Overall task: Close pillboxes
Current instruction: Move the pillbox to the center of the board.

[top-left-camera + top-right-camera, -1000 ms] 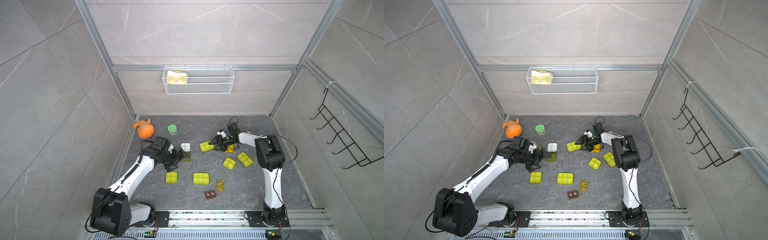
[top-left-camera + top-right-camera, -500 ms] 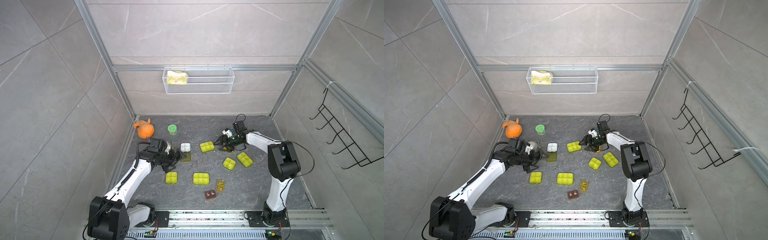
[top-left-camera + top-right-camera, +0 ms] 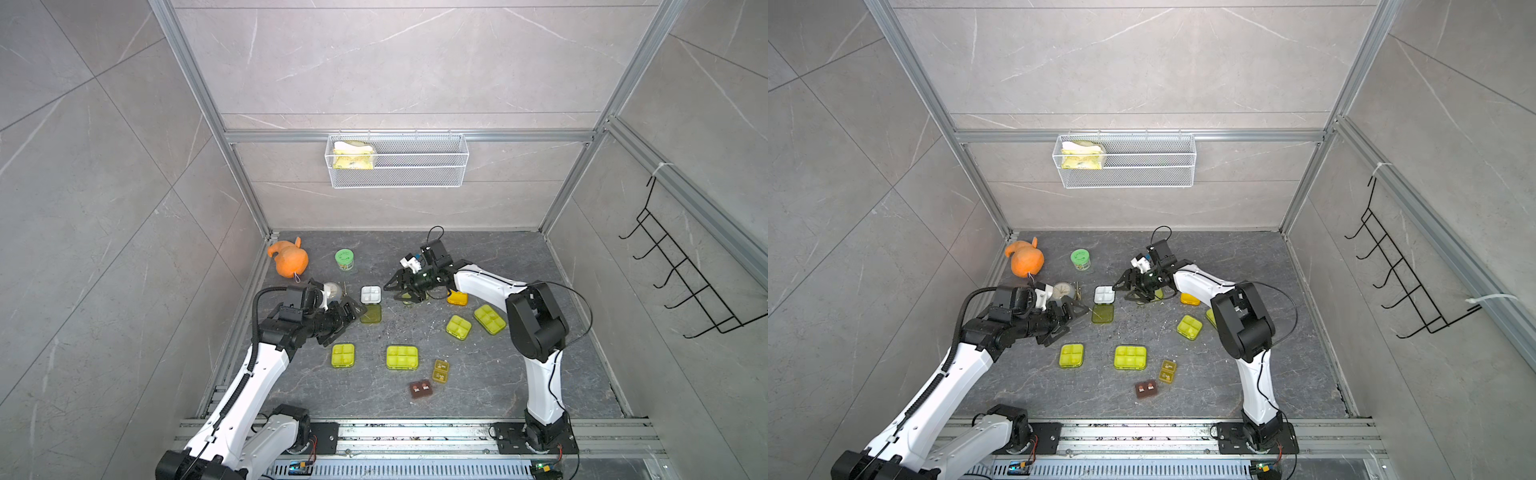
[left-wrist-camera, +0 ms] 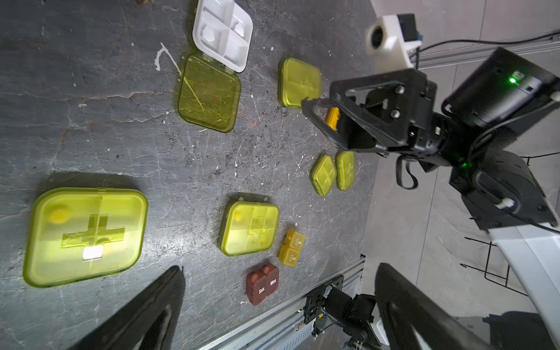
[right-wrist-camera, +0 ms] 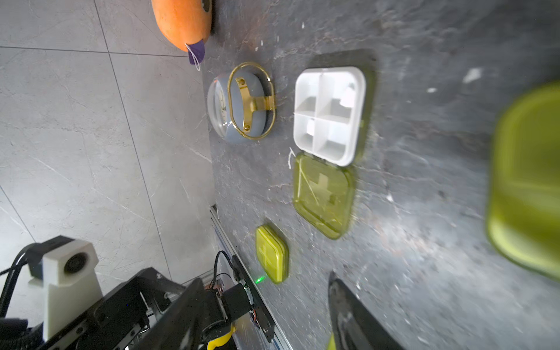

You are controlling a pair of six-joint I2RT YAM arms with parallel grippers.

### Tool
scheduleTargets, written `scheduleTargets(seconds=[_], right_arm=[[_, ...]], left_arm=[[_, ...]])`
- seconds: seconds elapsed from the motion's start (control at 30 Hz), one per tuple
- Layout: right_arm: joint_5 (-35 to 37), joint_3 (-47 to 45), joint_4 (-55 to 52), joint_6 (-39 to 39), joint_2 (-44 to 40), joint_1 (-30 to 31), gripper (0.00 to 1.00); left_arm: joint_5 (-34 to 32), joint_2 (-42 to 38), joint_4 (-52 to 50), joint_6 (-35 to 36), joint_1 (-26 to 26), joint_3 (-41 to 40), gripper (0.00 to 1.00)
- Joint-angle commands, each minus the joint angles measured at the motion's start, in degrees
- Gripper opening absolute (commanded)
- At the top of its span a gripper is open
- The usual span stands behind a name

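Note:
One pillbox lies open: its white divided tray (image 3: 370,294) (image 3: 1104,294) (image 4: 224,33) (image 5: 330,112) has the yellow-green lid (image 3: 371,313) (image 4: 209,92) (image 5: 322,197) flat on the table. My left gripper (image 3: 343,322) (image 3: 1069,322) (image 4: 280,268) is open and empty just left of that lid. My right gripper (image 3: 395,291) (image 3: 1125,292) (image 5: 263,278) is open over a closed yellow-green pillbox (image 4: 300,81), its fingertips well clear of it. Closed pillboxes lie around (image 3: 343,355) (image 3: 402,357) (image 3: 458,327) (image 3: 490,319), an orange one (image 3: 457,298), an amber one (image 3: 440,370), a brown one (image 3: 422,389).
An orange plush toy (image 3: 289,259) and a green-lidded jar (image 3: 344,259) stand at the back left. A small grey clock (image 3: 332,291) (image 5: 242,103) sits beside the open tray, behind my left wrist. A wire basket (image 3: 397,160) hangs on the back wall, a hook rack (image 3: 681,282) on the right wall.
My right gripper swung right, then back left, and now sits over the yellow-green pillbox near the open tray. The left gripper drew back slightly and stays open.

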Motion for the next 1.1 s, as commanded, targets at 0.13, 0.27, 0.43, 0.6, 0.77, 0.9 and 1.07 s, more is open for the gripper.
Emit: scheduleTargets(seconds=[0.13, 0.27, 0.43, 0.6, 0.77, 0.9, 1.07], right_arm=[[-0.69, 12.54, 2.85, 5.51, 11.46, 3.53, 0.66], [-0.74, 19.39, 2.16, 6.73, 16.76, 4.64, 0.66], [-0.57, 27.04, -0.28, 7.12, 22.19, 5.62, 0.67], [0.29, 32.67, -3.70, 5.94, 25.33, 5.85, 0.67], [1.16, 35.65, -8.23, 3.12, 28.58, 5.78, 0.67], [0.93, 33.66, -8.69, 1.83, 27.97, 5.87, 0.67], [0.99, 28.04, -7.65, 0.33, 24.07, 5.56, 0.67]], left_arm=[[-2.16, -5.26, -4.29, 2.12, 0.70, -0.21, 0.99], [-2.33, -7.41, -6.95, 2.90, 0.80, -0.23, 1.00], [-3.36, -9.44, -10.11, 4.04, 0.97, 0.01, 1.00], [-4.02, -10.31, -11.21, 4.62, 1.05, 0.06, 0.99], [-2.56, -4.86, -3.62, 2.38, 1.82, 1.09, 0.99], [-0.81, -1.60, -4.16, 4.13, 1.83, 2.96, 0.99], [-1.46, -4.48, -6.76, 5.69, 1.84, 1.15, 0.99]])
